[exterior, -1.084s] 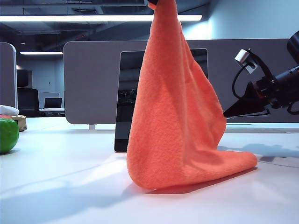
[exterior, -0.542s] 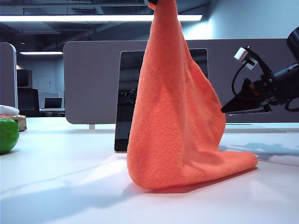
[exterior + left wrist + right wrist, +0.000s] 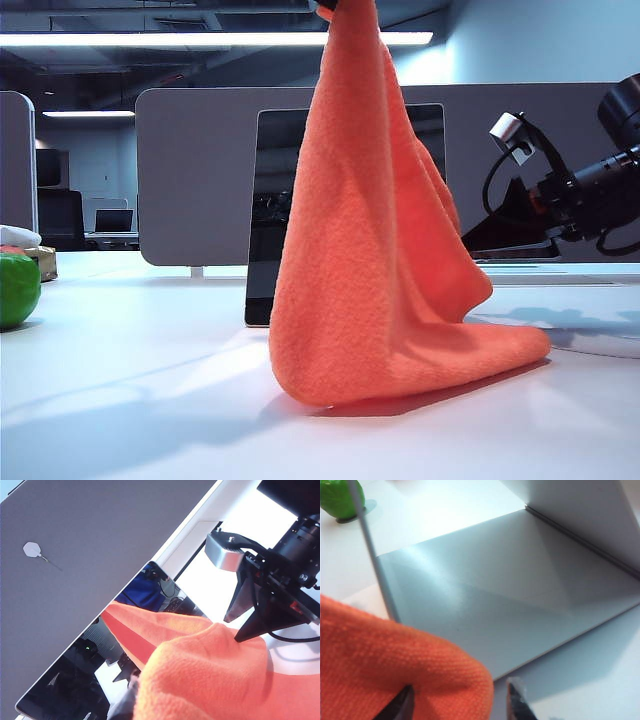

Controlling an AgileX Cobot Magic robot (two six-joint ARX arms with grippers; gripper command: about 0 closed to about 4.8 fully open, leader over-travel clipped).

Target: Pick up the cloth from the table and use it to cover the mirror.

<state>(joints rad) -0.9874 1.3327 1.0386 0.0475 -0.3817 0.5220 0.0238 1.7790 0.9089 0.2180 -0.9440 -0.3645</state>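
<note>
The orange cloth is held aloft by a pinched corner in the clamped left gripper at the top edge of the exterior view, its lower folds pooled on the white table directly in front of the upright mirror. The right gripper is seen at the cloth's right edge, its jaws parted with a fold of the fabric lying between the fingertips. A green object is seen far left, well apart from the cloth.

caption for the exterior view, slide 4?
Left gripper hangs the cloth before the mirror; open right gripper reaches its edge.
</note>
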